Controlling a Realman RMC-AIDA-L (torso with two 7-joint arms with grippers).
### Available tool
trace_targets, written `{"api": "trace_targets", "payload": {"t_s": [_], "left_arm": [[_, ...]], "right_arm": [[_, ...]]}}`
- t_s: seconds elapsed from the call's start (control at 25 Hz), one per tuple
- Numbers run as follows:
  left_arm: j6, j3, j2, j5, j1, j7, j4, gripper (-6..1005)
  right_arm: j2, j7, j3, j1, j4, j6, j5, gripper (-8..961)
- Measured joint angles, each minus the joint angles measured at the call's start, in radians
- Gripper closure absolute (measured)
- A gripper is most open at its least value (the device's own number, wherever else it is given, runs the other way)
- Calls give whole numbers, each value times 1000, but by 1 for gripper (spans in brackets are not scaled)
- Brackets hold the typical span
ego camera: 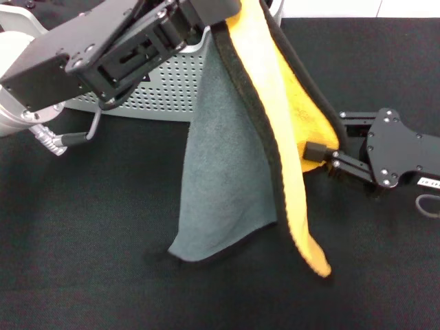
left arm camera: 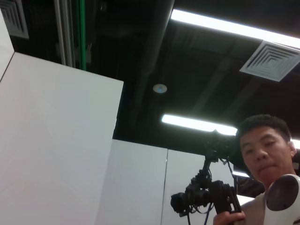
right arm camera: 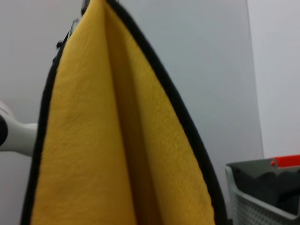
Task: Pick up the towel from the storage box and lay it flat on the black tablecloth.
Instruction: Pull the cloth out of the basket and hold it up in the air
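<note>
The towel (ego camera: 227, 172) hangs in the air in front of the storage box (ego camera: 165, 86), grey face toward me and yellow-orange face folded over on the right. Its bottom corners dangle just above the black tablecloth (ego camera: 82, 240). My left gripper (ego camera: 218, 12) is high at the top edge of the head view, shut on the towel's upper part. My right gripper (ego camera: 328, 143) reaches in from the right. Its fingers stand apart around the towel's yellow side edge. The right wrist view shows the yellow face (right arm camera: 117, 140) up close. The box (right arm camera: 262, 201) appears there behind the towel.
The left arm's black body (ego camera: 103, 55) crosses in front of the box. Dark cloths lie inside the box (right arm camera: 269, 180). The left wrist view points up at the ceiling, white walls and a person (left arm camera: 262, 154) holding a camera rig.
</note>
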Motion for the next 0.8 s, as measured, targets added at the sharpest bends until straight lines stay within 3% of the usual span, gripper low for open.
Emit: {"api": "trace_targets", "payload": {"t_s": [0.2, 0.8], "left_arm": [[0, 0, 2, -7, 2, 15, 0, 973], [0, 0, 1, -10, 7, 29, -8, 969]], "right_arm": [[2, 3, -5, 1, 0, -4, -15, 637], [2, -14, -9, 0, 0, -22, -15, 760]]}}
